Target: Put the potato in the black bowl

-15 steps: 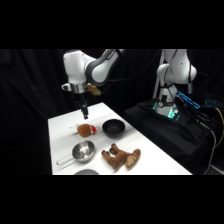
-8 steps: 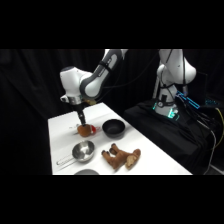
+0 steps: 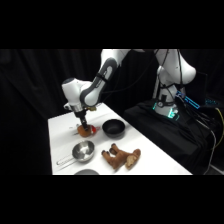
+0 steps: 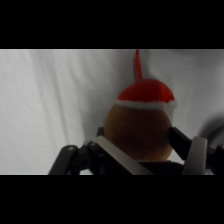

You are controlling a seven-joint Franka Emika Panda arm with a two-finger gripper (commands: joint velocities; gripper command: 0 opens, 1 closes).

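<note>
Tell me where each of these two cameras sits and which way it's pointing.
Side view: stands beside the table, looking across and down; shows the whole arm, base upper right, gripper down at the potato.
Wrist view: on the arm's wrist, looking down past the fingers at the potato between them.
Shared: potato, gripper, white table.

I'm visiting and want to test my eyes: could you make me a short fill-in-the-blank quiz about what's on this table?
1. The end effector has its fingers on either side of the ____.
2. The potato wears a little hat coloured ____.
3. The black bowl holds ____.
4. Between the steel bowl and the table's far edge lies a brown ____.

Missing words: potato; red; nothing; plush toy
</note>
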